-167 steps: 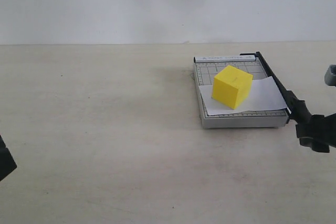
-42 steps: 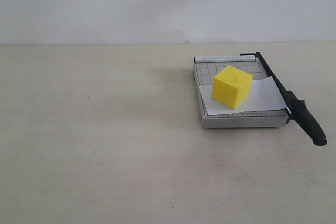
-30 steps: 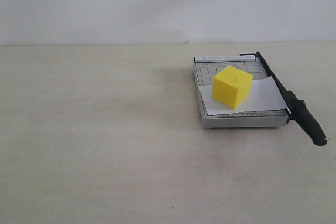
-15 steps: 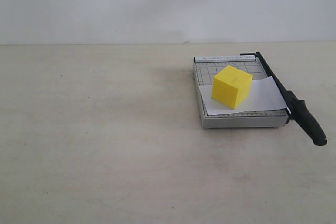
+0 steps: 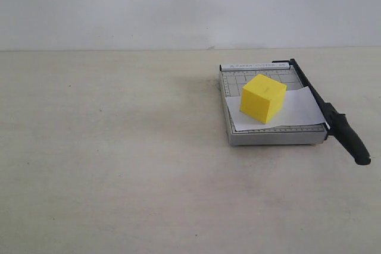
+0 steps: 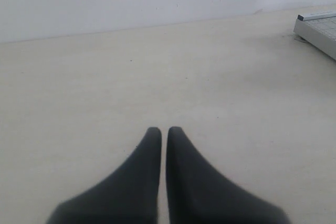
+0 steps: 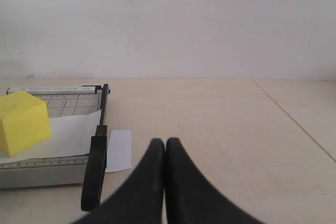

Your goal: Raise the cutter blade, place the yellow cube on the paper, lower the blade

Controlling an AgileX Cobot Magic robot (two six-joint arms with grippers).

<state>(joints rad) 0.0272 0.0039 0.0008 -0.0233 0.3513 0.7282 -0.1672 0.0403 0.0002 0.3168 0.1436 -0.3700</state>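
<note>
- Compared with the exterior view of some seconds ago, the right arm that stood by the blade's handle at the right edge is gone from that view, and so is the dark piece of the left arm at the lower left edge.
- Over the last second and a half nothing on the worktop (image 5: 119, 159) has shifted: cube, sheet, board and blade lie as they did.
- The left tool (image 6: 164, 131) has its two dark fingers pressed almost together, with only a hairline gap. It holds nothing and hangs over bare worktop, with a corner of the cutter board (image 5: 271, 137) well off to one side.
- The right tool (image 7: 165, 141) is likewise closed tight and empty. It touches nothing and sits near the handle end of the cutter blade (image 5: 334, 122), apart from it.
- The yellow cube (image 5: 262, 98) rests on the paper (image 5: 300, 109), which lies across the grey gridded board, nearer its front edge.
- The blade is down, lying along the board's right edge, its thick handle jutting past the front corner over the worktop.
- In the right wrist view a white strip shows on the worktop on the far side of the blade from the cube. Whether it is part of the same sheet cannot be told.
- Count: one cube, one board, one blade, one sheet on the board, two tools.
</note>
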